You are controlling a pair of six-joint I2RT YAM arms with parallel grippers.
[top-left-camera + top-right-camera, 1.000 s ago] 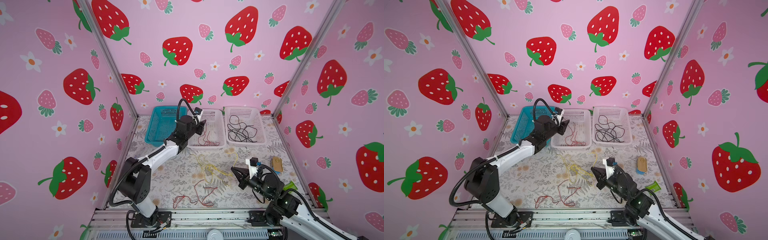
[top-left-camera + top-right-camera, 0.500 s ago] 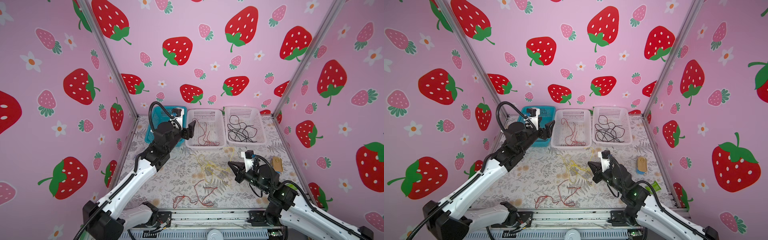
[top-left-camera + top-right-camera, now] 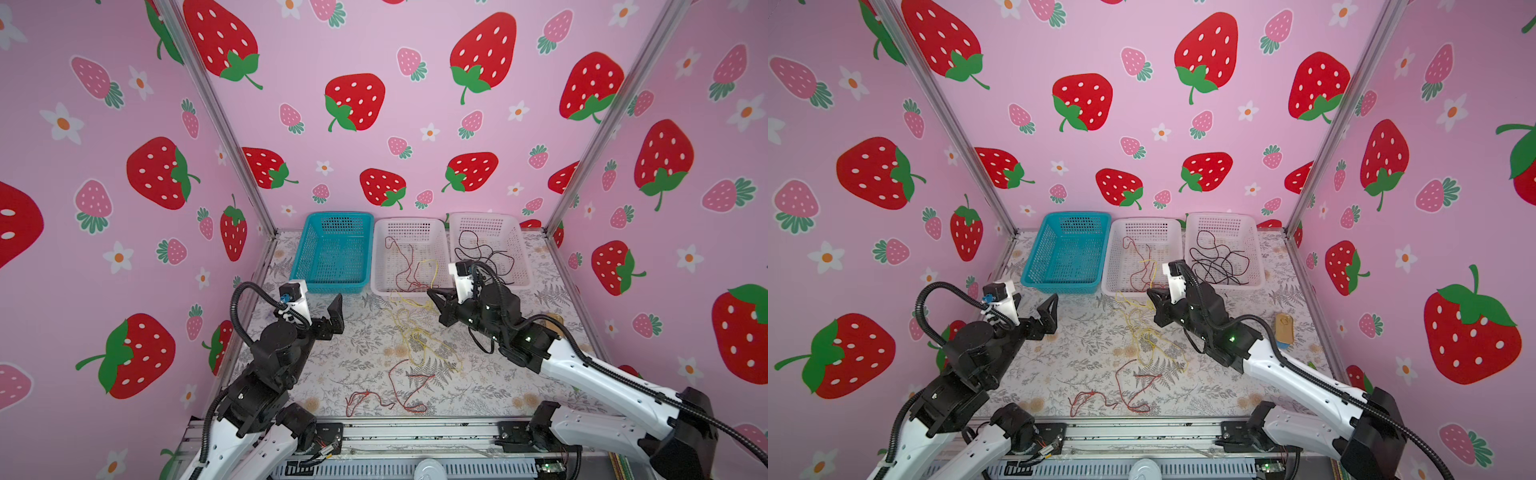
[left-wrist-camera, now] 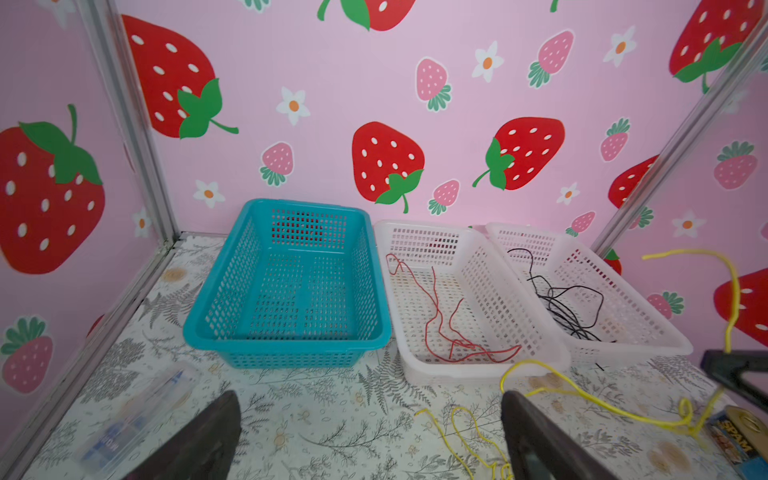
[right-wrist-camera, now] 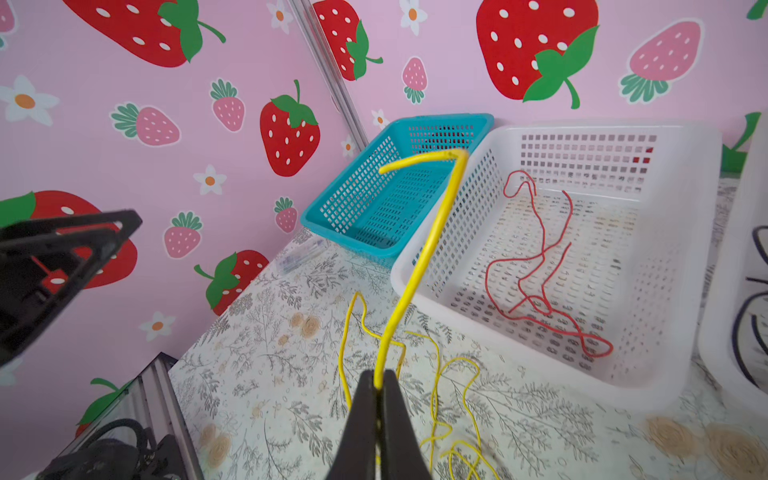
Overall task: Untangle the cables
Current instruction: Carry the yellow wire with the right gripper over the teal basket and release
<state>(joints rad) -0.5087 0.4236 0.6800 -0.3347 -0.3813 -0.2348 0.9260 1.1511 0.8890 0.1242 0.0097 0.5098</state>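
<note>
My right gripper (image 5: 377, 386) is shut on a yellow cable (image 5: 424, 257), whose free end arcs up in front of the baskets. It hovers near the middle white basket's (image 3: 409, 221) front edge in both top views (image 3: 432, 293) (image 3: 1150, 293). Another yellow cable (image 3: 415, 332) lies looped on the table. A red cable (image 3: 399, 386) lies near the front edge. Another red cable (image 4: 440, 316) lies in the middle basket. Black cables (image 3: 486, 253) fill the right white basket (image 3: 484, 216). My left gripper (image 4: 370, 436) (image 3: 320, 309) is open and empty at the left.
A teal basket (image 3: 338, 215) stands empty at the back left. A small tin (image 3: 1283, 328) lies by the right wall. A clear plastic case (image 4: 137, 411) lies along the left wall. Pink strawberry walls close in three sides.
My left gripper opened over the middle basket and drew back to the front left. My right gripper moved toward the baskets with the yellow cable.
</note>
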